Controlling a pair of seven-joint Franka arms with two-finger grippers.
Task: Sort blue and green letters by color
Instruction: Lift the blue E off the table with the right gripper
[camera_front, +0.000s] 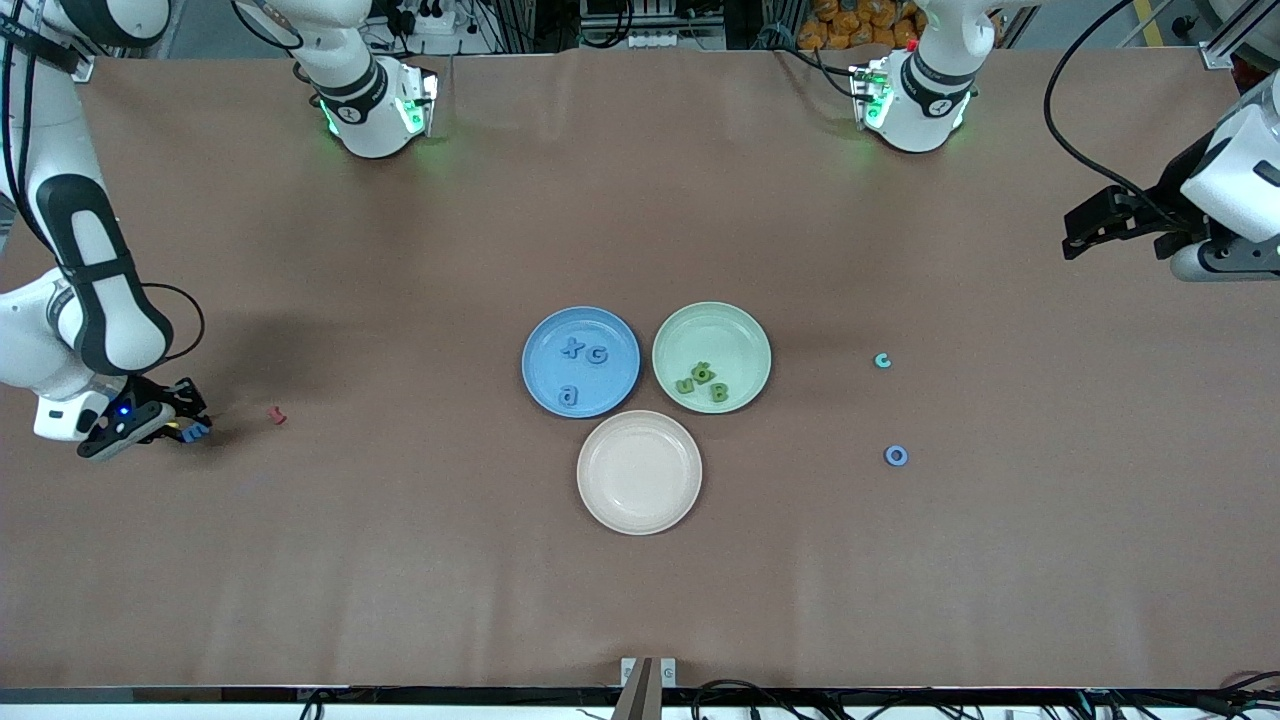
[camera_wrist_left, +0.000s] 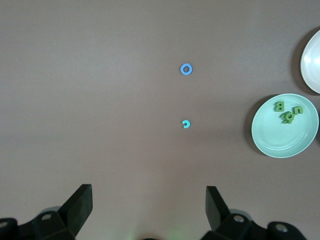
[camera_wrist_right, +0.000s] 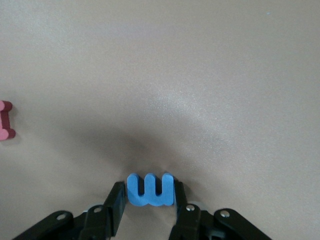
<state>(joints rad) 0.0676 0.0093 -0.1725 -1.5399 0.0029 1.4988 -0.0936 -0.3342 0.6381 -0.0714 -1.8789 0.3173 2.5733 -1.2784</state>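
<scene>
Down at the table's right-arm end, the right gripper (camera_front: 190, 428) pinches the blue E (camera_wrist_right: 150, 190), the dark red letter (camera_front: 277, 415) at its three o'clock; the left gripper (camera_wrist_left: 149, 205) waits wide open.

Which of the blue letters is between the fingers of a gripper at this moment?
The blue E, at the right arm's end of the table: the right gripper has its fingers on both sides of it. Three other blue letters lie in the blue plate.

plates (camera_front: 581, 361) cluster mid-tabletop | red letter (camera_front: 277, 415) at 3 o'clock beside right hand (camera_front: 190, 428) | two letters (camera_front: 896, 456) at 3 o'clock of plates, open tabletop around
</scene>
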